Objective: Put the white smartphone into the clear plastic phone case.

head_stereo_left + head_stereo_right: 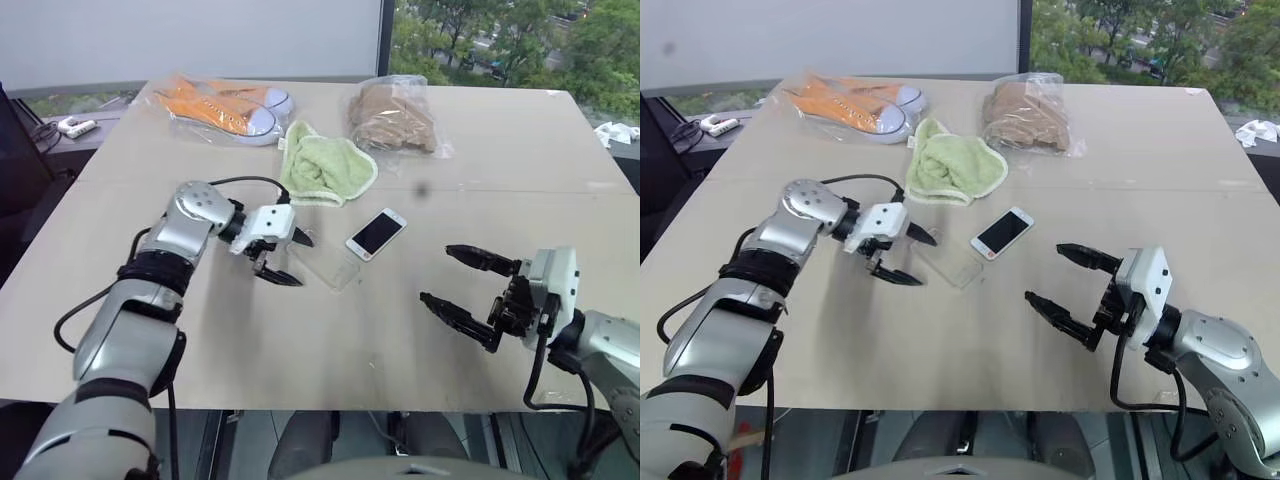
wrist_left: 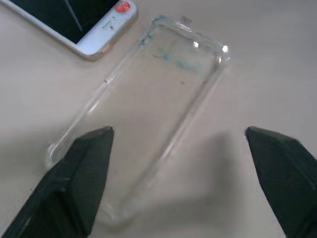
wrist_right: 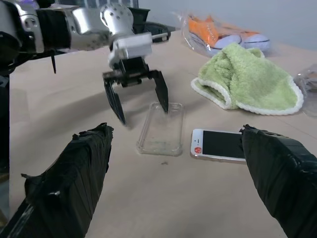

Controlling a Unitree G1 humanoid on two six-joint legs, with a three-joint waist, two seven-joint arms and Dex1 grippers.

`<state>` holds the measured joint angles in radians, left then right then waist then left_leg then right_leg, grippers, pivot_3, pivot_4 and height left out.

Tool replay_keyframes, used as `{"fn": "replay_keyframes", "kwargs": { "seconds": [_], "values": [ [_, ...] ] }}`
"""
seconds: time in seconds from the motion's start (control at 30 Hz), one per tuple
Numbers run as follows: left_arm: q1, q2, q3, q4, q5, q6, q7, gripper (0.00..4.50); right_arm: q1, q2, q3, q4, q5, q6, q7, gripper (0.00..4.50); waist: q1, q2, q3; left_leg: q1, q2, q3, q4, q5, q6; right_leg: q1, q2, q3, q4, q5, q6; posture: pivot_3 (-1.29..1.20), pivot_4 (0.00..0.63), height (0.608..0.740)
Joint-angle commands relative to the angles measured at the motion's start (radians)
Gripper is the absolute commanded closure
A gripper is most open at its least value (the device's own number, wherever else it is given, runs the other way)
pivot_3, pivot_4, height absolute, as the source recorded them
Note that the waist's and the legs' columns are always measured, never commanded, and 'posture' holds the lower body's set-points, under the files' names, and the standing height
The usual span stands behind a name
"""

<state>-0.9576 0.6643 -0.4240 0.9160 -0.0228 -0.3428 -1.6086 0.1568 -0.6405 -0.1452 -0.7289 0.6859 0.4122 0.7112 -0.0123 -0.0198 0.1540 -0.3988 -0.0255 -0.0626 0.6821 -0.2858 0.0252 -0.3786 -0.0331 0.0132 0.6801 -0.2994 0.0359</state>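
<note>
I see the left end effector [image 1: 283, 258] spread right over the case [image 1: 327, 266]; phone [image 1: 376, 233] lies just beyond it, long axes roughly at right angles, nearer than my spread right end effector [image 1: 458, 283].

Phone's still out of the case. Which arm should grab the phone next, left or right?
Probably right. The right end effector is open and free, with the white smartphone lying uncovered ahead of it. The left end effector is open over the clear plastic phone case, so it is better placed to steady that.
</note>
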Motion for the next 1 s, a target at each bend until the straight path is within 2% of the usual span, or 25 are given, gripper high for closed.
{"fn": "replay_keyframes", "kwargs": {
  "seconds": [0.03,0.1,0.2,0.3,0.37,0.43,0.5,0.73,0.9,1.0],
  "values": [
    [-0.054,-0.02,-0.046,0.114,0.065,-0.127,-0.006,0.06,0.004,0.005,-0.019,-0.044,0.002,-0.017,-0.015,0.0,-0.001,0.0,0.0,0.0,0.0,0.0,0.0,0.0,0.0,0.0,0.0,0.0,0.0,0.0,0.0,0.0,0.15,0.74],
    [-0.076,-0.035,-0.064,0.168,0.134,-0.201,0.009,0.06,0.007,0.006,-0.022,-0.048,0.002,-0.017,-0.022,0.0,-0.001,0.0,0.0,0.001,0.0,0.0,0.001,-0.001,0.001,0.001,0.0,0.0,0.001,0.0,0.0,0.0,0.15,0.74],
    [-0.098,-0.05,-0.07,0.215,0.189,-0.276,0.048,0.84,0.013,0.006,-0.021,-0.049,0.0,-0.02,-0.024,0.0,0.0,0.003,-0.003,0.004,0.0,0.0,0.001,-0.001,0.001,0.003,0.001,0.0,0.002,0.0,0.0,0.0,0.15,0.74],
    [-0.106,-0.06,-0.058,0.237,0.2,-0.3,0.049,1.91,0.012,0.009,-0.016,-0.052,0.0,-0.02,-0.029,0.0,0.002,0.006,-0.004,0.011,0.0,-0.001,0.001,-0.001,0.002,0.009,0.001,0.0,0.003,0.0,0.0,0.0,0.15,0.74],
    [-0.103,-0.065,-0.045,0.24,0.194,-0.304,0.037,2.77,0.01,0.011,-0.013,-0.052,0.001,-0.02,-0.03,0.0,0.003,0.006,-0.005,0.022,0.0,-0.003,-0.001,-0.001,0.002,0.021,0.001,0.0,0.002,0.0,0.0,0.0,0.15,0.74],
    [-0.094,-0.064,-0.032,0.232,0.185,-0.307,0.023,3.46,0.01,0.011,-0.011,-0.052,0.002,-0.019,-0.028,0.0,0.002,0.005,-0.005,0.022,0.0,-0.003,-0.001,0.0,0.003,0.022,0.003,0.0,0.001,0.0,0.001,0.0,0.15,0.74],
    [-0.085,-0.061,-0.02,0.221,0.178,-0.306,0.015,4.42,0.01,0.012,-0.01,-0.05,0.002,-0.019,-0.025,0.0,0.0,0.005,-0.005,0.022,0.001,-0.003,0.0,0.0,0.003,0.022,0.003,0.0,0.001,0.0,0.001,0.0,0.15,0.74],
    [-0.027,-0.04,0.068,0.106,0.107,-0.237,0.001,4.47,-0.002,0.01,-0.004,-0.039,0.004,-0.017,-0.012,0.0,0.0,0.004,-0.004,0.015,0.0,-0.001,-0.001,-0.001,0.003,0.015,-0.001,0.001,-0.001,0.0,0.001,0.0,0.15,0.74],
    [0.13,0.021,0.2,-0.313,0.007,0.045,0.132,4.47,0.014,0.008,-0.014,-0.047,0.007,-0.017,-0.011,0.0,-0.002,0.003,-0.002,0.014,0.001,-0.002,-0.001,-0.001,0.004,0.015,-0.002,0.003,-0.001,0.0,0.001,0.0,0.15,0.74],
    [0.29,0.099,0.251,-0.648,-0.017,0.36,0.188,4.47,0.029,0.006,-0.02,-0.051,0.007,-0.02,-0.007,0.0,-0.007,0.004,-0.002,0.013,0.001,-0.002,-0.002,-0.001,0.004,0.011,-0.002,0.004,-0.001,0.0,0.001,0.0,0.15,0.74]
  ]
}}
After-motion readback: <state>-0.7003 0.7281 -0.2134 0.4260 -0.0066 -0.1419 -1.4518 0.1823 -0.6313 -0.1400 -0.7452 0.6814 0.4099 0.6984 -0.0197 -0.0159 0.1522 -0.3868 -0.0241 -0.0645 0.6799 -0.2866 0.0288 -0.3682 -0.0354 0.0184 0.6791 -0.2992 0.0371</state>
